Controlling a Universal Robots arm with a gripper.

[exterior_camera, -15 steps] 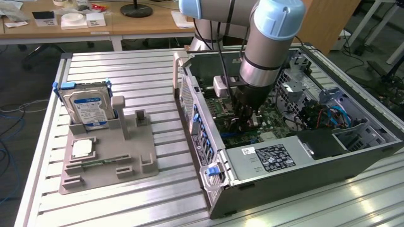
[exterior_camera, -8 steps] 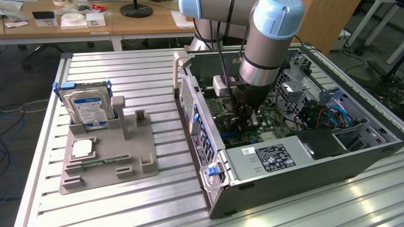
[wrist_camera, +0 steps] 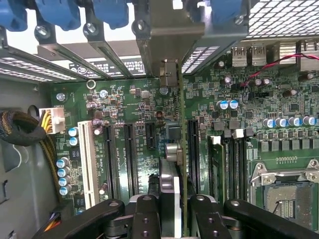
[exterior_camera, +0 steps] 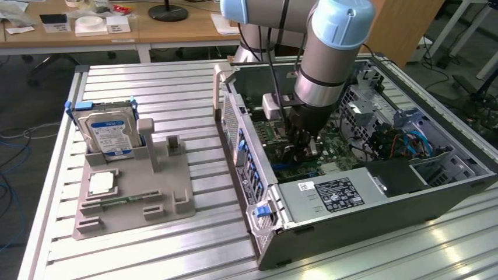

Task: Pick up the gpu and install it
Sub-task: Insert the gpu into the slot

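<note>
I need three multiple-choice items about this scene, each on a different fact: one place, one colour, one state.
1. Where does the hard drive stand? A in the gray holder; B in a cardboard box; C on a shelf.
2. The main board is: A red; B white; C green.
3. The tool is: A open, empty; B shut on the graphics card; C holding the hard drive.
Answers: 1A, it stands upright there; 2C, green shows around the slots; 3B, its fingers clamp the card.

Edge-on gpu over motherboard
</note>
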